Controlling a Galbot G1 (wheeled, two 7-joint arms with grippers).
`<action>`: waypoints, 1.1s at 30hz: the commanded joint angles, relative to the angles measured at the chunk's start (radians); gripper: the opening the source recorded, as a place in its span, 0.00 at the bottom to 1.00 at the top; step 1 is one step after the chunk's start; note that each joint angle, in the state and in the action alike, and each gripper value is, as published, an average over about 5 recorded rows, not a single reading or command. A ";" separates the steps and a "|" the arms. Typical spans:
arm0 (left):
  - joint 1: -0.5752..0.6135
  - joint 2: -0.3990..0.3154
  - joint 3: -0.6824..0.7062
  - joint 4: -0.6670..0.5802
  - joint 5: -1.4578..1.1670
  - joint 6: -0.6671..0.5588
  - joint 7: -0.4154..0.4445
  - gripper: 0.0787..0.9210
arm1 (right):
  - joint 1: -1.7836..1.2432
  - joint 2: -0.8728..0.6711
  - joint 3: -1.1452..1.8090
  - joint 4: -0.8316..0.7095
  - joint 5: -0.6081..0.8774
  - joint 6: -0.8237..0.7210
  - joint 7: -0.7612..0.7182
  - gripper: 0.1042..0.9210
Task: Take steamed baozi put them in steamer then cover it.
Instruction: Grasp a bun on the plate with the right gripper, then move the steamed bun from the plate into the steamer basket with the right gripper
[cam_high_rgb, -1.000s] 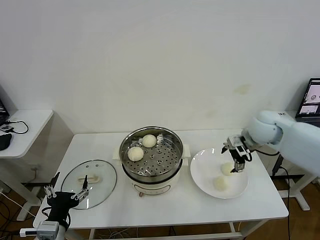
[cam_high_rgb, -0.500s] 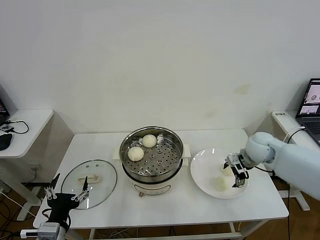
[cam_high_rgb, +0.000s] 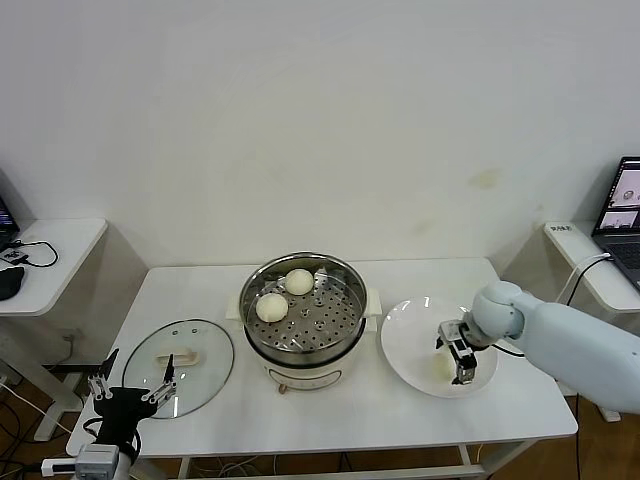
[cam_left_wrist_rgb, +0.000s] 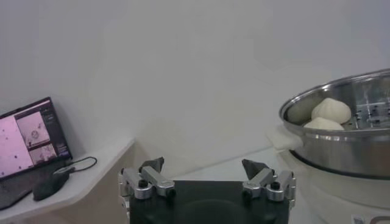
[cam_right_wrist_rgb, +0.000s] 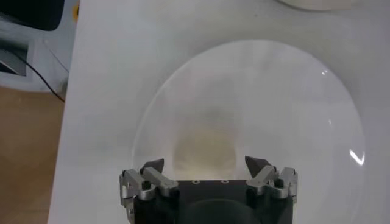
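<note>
Two baozi (cam_high_rgb: 283, 294) in steamer (cam_high_rgb: 304, 310), cover (cam_high_rgb: 180, 365) aside

White table (cam_high_rgb: 200, 290) carries cover (cam_high_rgb: 180, 365), steamer (cam_high_rgb: 303, 312), seemingly white plate (cam_high_rgb: 400, 350).

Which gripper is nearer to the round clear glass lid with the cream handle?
Left. The left gripper hovers at the near edge of the glass lid; the right gripper is over the white plate, beyond the steel steamer.
</note>
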 joint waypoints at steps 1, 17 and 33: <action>-0.001 -0.001 0.001 0.002 0.000 -0.001 -0.001 0.88 | -0.024 0.030 0.017 -0.039 -0.022 -0.004 0.006 0.87; 0.005 -0.006 0.002 -0.009 0.001 -0.002 0.001 0.88 | 0.013 0.015 0.024 -0.025 -0.008 -0.009 -0.036 0.65; -0.004 0.003 0.009 -0.024 -0.002 -0.002 0.004 0.88 | 0.371 -0.036 -0.032 0.038 0.144 -0.027 -0.075 0.64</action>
